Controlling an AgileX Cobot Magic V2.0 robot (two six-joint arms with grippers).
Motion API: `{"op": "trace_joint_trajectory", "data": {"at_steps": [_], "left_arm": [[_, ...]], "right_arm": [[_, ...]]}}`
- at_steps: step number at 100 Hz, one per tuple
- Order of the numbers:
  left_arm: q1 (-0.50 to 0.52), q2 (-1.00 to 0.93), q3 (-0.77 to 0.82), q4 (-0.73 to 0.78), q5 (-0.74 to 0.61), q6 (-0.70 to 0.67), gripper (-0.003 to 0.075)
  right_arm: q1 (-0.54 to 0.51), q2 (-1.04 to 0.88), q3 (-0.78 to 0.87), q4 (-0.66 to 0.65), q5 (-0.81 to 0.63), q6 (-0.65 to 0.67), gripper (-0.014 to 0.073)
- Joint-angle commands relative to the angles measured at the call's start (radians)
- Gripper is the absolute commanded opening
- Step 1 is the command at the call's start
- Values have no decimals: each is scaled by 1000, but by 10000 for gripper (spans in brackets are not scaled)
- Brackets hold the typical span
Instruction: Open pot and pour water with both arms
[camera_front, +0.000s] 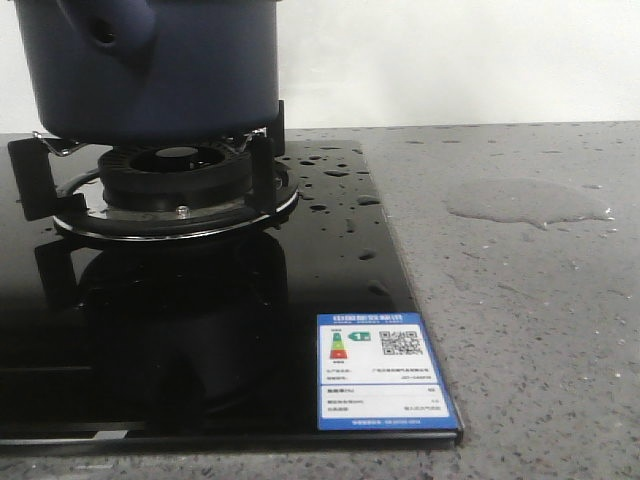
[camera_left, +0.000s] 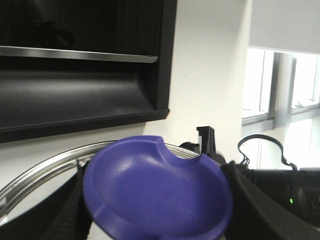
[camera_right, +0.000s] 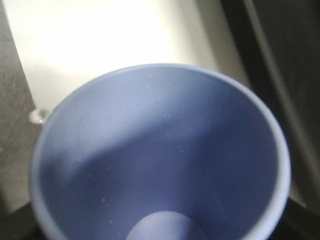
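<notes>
Water beaded the black glass hob (camera_front: 350, 250) and pooled on the grey surface (camera_front: 530, 320) in the front view, where the pot (camera_front: 150, 70) sat on the burner stand (camera_front: 175, 185), its rim out of frame. The left wrist view showed the lid's blue knob (camera_left: 155, 192) filling the space between the left hand's fingers (camera_left: 252, 200), apparently clamped on it, lifted clear. The right wrist view looked into an empty-looking light blue cup (camera_right: 160, 160); whether the right hand gripped it could not be told. Pouring cleanly would likely mean keeping the lid aside and tipping slowly over the pot's mouth.
</notes>
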Motion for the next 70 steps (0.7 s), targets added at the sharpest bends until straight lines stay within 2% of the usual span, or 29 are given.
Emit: {"op": "trace_joint_trajectory", "data": {"at_steps": [1,8,14,20,27,46,63,70], "left_arm": [[-27,-6,-31,-30,6,-10,262],[-40,6,-31,-20,6,-10,262],[-50,16,-31,-20,6,-10,262],[-59,28,-31,-20,6,-10,262],[-67,37,-27,-20,8,-10,262],[-71,45,-5,-20,8,-10,262],[-71,45,22,-13,8,-10,262],[-71,45,29,-13,8,-10,262]], "right_arm": [[-4,-96,-34,105,169,145,233],[-50,-143,0,231,202,169,233],[-101,-202,75,329,149,177,233],[-155,-261,188,360,61,223,233],[-225,-337,336,360,-76,299,233],[-446,-485,728,360,-561,473,233],[-581,-490,964,417,-885,491,233],[-605,-486,1010,447,-935,491,234]]}}
